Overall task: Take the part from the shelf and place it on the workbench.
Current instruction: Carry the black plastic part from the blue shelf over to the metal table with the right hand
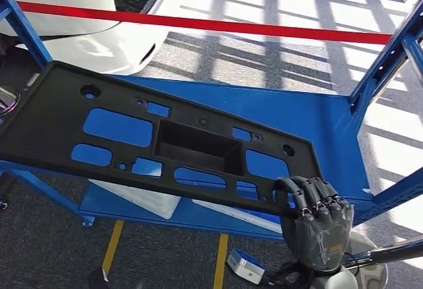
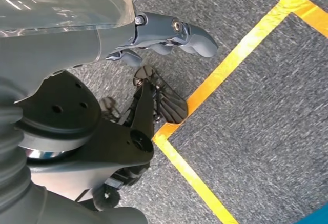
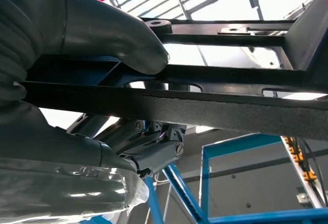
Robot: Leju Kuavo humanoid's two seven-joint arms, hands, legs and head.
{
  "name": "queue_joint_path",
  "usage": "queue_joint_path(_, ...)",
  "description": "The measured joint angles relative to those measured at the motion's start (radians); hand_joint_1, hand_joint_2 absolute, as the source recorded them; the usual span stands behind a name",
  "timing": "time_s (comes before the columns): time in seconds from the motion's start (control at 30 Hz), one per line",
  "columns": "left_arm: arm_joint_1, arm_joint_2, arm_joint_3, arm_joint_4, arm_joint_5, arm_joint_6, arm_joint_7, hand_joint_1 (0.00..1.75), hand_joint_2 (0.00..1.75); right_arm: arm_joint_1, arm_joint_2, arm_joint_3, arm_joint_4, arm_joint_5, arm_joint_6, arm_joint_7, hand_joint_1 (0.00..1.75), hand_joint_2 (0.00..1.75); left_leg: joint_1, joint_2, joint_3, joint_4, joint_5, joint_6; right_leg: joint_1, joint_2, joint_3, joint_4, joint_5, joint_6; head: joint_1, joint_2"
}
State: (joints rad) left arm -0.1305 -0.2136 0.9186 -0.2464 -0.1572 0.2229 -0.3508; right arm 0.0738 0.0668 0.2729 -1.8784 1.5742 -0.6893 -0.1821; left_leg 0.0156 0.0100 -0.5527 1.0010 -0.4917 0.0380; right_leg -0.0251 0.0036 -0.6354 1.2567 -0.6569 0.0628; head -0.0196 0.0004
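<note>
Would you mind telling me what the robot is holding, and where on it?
The right hand grips the black panel at its near right corner.

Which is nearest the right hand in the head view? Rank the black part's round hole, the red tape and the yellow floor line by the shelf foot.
From the right hand, which grips the black part:
1. Round hole, at the part's right end.
2. Yellow floor line, low on the left.
3. Red tape, strung above the floor beyond the shelf.
</note>
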Motion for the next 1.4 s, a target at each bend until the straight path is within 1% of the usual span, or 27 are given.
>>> queue_joint_path(0.03, 0.0, 0.0, 0.0, 0.0, 0.0, 0.002, 0.0, 0.0, 1.75, 0.001, 0.0, 0.0, 0.003, 0.0, 0.0, 0.003, 1.75, 1.75, 0.001, 0.0, -0.001, 0.002, 0.001, -0.001, -0.002, 0.0, 0.0, 0.011, 0.008, 0.004, 0.0, 0.0)
queue_joint_path(0.07, 0.001, 0.0, 0.0, 0.0, 0.0, 0.003, 0.0, 0.0, 1.75, 0.001, 0.0, 0.001, 0.005, 0.0, 0.0, 0.006, 1.75, 1.75, 0.004, 0.0, -0.001, 0.004, 0.001, -0.003, -0.004, 0.0, 0.019, -0.019, 0.035, 0.007, 0.0, 0.0)
queue_joint_path(0.1, 0.0, 0.0, 0.0, 0.0, 0.0, 0.005, 0.001, 0.0, 1.75, 0.001, 0.0, 0.001, 0.006, 0.0, 0.0, 0.009, 1.75, 1.75, 0.006, -0.001, -0.001, 0.007, 0.0, -0.006, -0.006, -0.001, 0.052, -0.082, 0.073, 0.011, 0.0, 0.0)
queue_joint_path(0.17, 0.0, 0.0, 0.0, 0.0, 0.0, 0.006, 0.001, 0.0, 1.75, 0.001, 0.0, 0.003, 0.008, 0.0, 0.0, 0.012, 1.75, 1.75, 0.008, -0.003, -0.005, 0.014, -0.001, -0.018, -0.007, 0.002, 0.114, -0.206, 0.123, 0.011, 0.0, 0.0)
queue_joint_path(0.23, 0.0, 0.0, 0.0, 0.0, 0.0, 0.007, 0.001, 0.0, 1.75, 0.001, 0.0, 0.008, 0.009, 0.0, 0.0, 0.013, 1.75, 1.75, 0.007, -0.004, -0.013, 0.017, 0.005, -0.034, -0.003, 0.006, 0.128, -0.248, 0.13, 0.003, 0.0, 0.0)
queue_joint_path(0.33, 0.001, 0.0, 0.0, 0.0, 0.0, 0.008, 0.001, 0.0, 1.75, 0.0, 0.0, 0.017, 0.011, 0.0, 0.0, 0.02, 1.75, 1.75, 0.011, -0.004, -0.027, 0.026, -0.002, -0.053, -0.001, 0.005, 0.111, -0.253, 0.141, -0.023, 0.0, 0.0)
queue_joint_path(0.4, 0.001, 0.0, 0.0, 0.0, 0.0, 0.008, 0.001, 0.0, 1.75, -0.001, 0.0, 0.024, 0.013, 0.0, 0.0, 0.027, 1.75, 1.75, 0.013, -0.004, -0.052, 0.088, -0.066, -0.057, -0.001, 0.0, 0.093, -0.256, 0.155, -0.046, -0.001, 0.0)
queue_joint_path(0.47, 0.001, 0.001, 0.0, 0.0, 0.0, 0.009, 0.001, 0.0, 1.75, -0.001, 0.0, 0.029, 0.018, 0.0, 0.0, 0.03, 1.75, 1.75, 0.011, -0.004, -0.091, 0.213, -0.15, -0.056, 0.006, -0.003, 0.072, -0.255, 0.169, -0.06, -0.002, 0.0)
queue_joint_path(0.5, 0.001, 0.001, 0.001, 0.0, 0.0, 0.009, 0.001, 0.0, 1.75, -0.001, 0.0, 0.03, 0.021, 0.0, 0.0, 0.031, 1.75, 1.75, 0.011, -0.004, -0.102, 0.266, -0.173, -0.054, 0.009, -0.005, 0.061, -0.254, 0.176, -0.064, -0.002, 0.0)
queue_joint_path(0.53, 0.001, 0.001, 0.001, 0.0, 0.0, 0.009, 0.001, 0.0, 1.75, -0.001, 0.0, 0.032, 0.024, 0.0, 0.0, 0.031, 1.75, 1.75, 0.01, -0.004, -0.099, 0.291, -0.174, -0.053, 0.011, -0.005, 0.05, -0.252, 0.183, -0.064, -0.002, 0.0)
queue_joint_path(0.57, 0.0, 0.001, 0.001, 0.0, 0.0, 0.009, 0.002, 0.0, 1.75, -0.001, -0.001, 0.034, 0.027, 0.001, 0.0, 0.032, 1.75, 1.75, 0.01, -0.004, -0.08, 0.281, -0.157, -0.05, 0.013, -0.005, 0.04, -0.25, 0.189, -0.064, -0.002, 0.0)
queue_joint_path(0.6, 0.0, 0.001, 0.001, 0.0, 0.0, 0.009, 0.002, 0.0, 1.75, -0.001, -0.001, 0.036, 0.029, 0.001, 0.0, 0.033, 1.75, 1.75, 0.01, -0.004, -0.044, 0.235, -0.128, -0.047, 0.013, -0.005, 0.031, -0.248, 0.195, -0.061, -0.002, 0.0)
queue_joint_path(0.67, 0.0, 0.001, 0.001, 0.0, 0.0, 0.009, 0.002, 0.0, 1.75, -0.001, -0.001, 0.041, 0.034, 0.001, 0.0, 0.035, 1.75, 1.75, 0.008, -0.004, 0.045, 0.097, -0.085, -0.041, 0.015, -0.004, 0.017, -0.242, 0.206, -0.054, -0.002, 0.0)
queue_joint_path(0.7, 0.0, 0.001, 0.001, 0.0, 0.0, 0.009, 0.002, 0.0, 1.75, -0.002, -0.001, 0.042, 0.035, 0.001, 0.0, 0.036, 1.75, 1.75, 0.006, -0.004, 0.076, 0.042, -0.078, -0.038, 0.015, -0.004, 0.011, -0.24, 0.213, -0.047, -0.001, 0.0)
queue_joint_path(0.77, 0.001, 0.002, 0.001, 0.0, 0.0, 0.009, 0.003, 0.0, 1.75, -0.004, -0.001, 0.044, 0.037, 0.001, -0.001, 0.038, 1.75, 1.75, 0.0, -0.005, 0.093, -0.003, -0.079, -0.033, 0.016, -0.005, 0.002, -0.238, 0.228, -0.032, 0.0, 0.0)
queue_joint_path(0.83, 0.002, 0.001, 0.001, 0.001, 0.0, 0.009, 0.003, 0.0, 1.75, -0.005, -0.002, 0.045, 0.039, 0.001, -0.001, 0.041, 1.75, 1.75, -0.001, -0.003, 0.08, -0.003, -0.069, -0.02, 0.012, -0.005, -0.006, -0.235, 0.23, -0.017, 0.0, 0.0)
queue_joint_path(0.9, 0.002, 0.0, 0.001, 0.002, 0.0, 0.009, 0.004, 0.0, 1.75, -0.006, -0.003, 0.046, 0.044, 0.001, -0.001, 0.045, 1.75, 1.75, -0.001, 0.001, 0.062, -0.004, -0.048, -0.001, 0.009, -0.004, -0.024, -0.184, 0.167, -0.009, 0.002, 0.0)
queue_joint_path(0.97, 0.002, 0.0, 0.001, 0.002, 0.0, 0.009, 0.004, 0.0, 1.75, -0.007, -0.006, 0.048, 0.05, 0.001, -0.001, 0.049, 1.75, 1.75, -0.007, 0.003, 0.038, -0.003, -0.028, 0.01, 0.008, -0.004, -0.052, -0.062, 0.069, -0.006, 0.002, 0.0)
queue_joint_path(1.0, 0.002, 0.0, 0.001, 0.002, 0.0, 0.009, 0.004, 0.0, 1.75, -0.008, -0.007, 0.049, 0.054, 0.001, 0.0, 0.05, 1.75, 1.75, -0.011, 0.004, 0.025, -0.002, -0.018, 0.013, 0.008, -0.004, -0.061, -0.002, 0.039, -0.006, 0.002, 0.0)
queue_joint_path(1.03, 0.002, 0.0, 0.001, 0.002, 0.0, 0.009, 0.004, 0.0, 1.75, -0.008, -0.008, 0.05, 0.057, 0.001, 0.0, 0.051, 1.75, 1.75, -0.015, 0.004, 0.012, 0.0, -0.009, 0.015, 0.009, -0.004, -0.059, 0.037, 0.031, -0.007, 0.002, 0.0)
queue_joint_path(1.07, 0.002, 0.0, 0.001, 0.002, 0.0, 0.009, 0.004, 0.0, 1.75, -0.008, -0.009, 0.05, 0.06, 0.001, 0.0, 0.051, 1.75, 1.75, -0.019, 0.004, -0.001, 0.001, 0.0, 0.017, 0.011, -0.004, -0.042, 0.04, 0.045, -0.01, 0.002, 0.0)
queue_joint_path(1.1, 0.002, 0.0, 0.001, 0.002, 0.0, 0.009, 0.004, 0.0, 1.75, -0.009, -0.009, 0.05, 0.062, 0.001, -0.001, 0.051, 1.75, 1.75, -0.024, 0.004, -0.014, 0.002, 0.009, 0.018, 0.014, -0.004, -0.006, 0.006, 0.07, -0.017, 0.002, 0.0)
queue_joint_path(1.17, 0.002, -0.001, 0.001, 0.002, 0.0, 0.008, 0.004, 0.0, 1.75, -0.014, -0.01, 0.051, 0.063, 0.001, -0.001, 0.052, 1.75, 1.75, -0.032, 0.003, -0.033, 0.004, 0.026, 0.019, 0.028, -0.002, 0.102, -0.139, 0.11, -0.043, 0.001, 0.0)
queue_joint_path(1.23, 0.001, -0.003, 0.001, 0.003, 0.001, 0.008, 0.005, 0.0, 1.75, -0.019, -0.011, 0.052, 0.063, 0.001, -0.001, 0.054, 1.75, 1.75, -0.032, 0.003, -0.043, 0.004, 0.042, 0.012, 0.042, -0.001, 0.184, -0.27, 0.112, -0.065, 0.0, 0.0)
queue_joint_path(1.27, 0.001, -0.004, 0.001, 0.003, 0.001, 0.007, 0.006, 0.0, 1.75, -0.02, -0.011, 0.053, 0.064, 0.001, -0.001, 0.055, 1.75, 1.75, -0.031, 0.003, -0.047, 0.004, 0.05, 0.007, 0.047, -0.001, 0.199, -0.3, 0.109, -0.071, 0.0, 0.0)
queue_joint_path(1.33, 0.002, -0.002, 0.002, 0.003, -0.001, 0.007, 0.006, 0.0, 1.75, -0.021, -0.012, 0.054, 0.066, 0.0, -0.002, 0.059, 1.75, 1.75, -0.027, 0.002, -0.058, 0.004, 0.057, -0.004, 0.047, -0.003, 0.193, -0.317, 0.125, -0.077, 0.001, 0.0)
queue_joint_path(1.4, 0.003, -0.001, 0.002, 0.003, 0.0, 0.008, 0.006, 0.0, 1.75, -0.023, -0.012, 0.058, 0.069, 0.001, -0.002, 0.063, 1.75, 1.75, -0.025, -0.002, -0.075, 0.04, 0.004, -0.017, 0.041, -0.009, 0.173, -0.325, 0.15, -0.088, 0.0, 0.0)
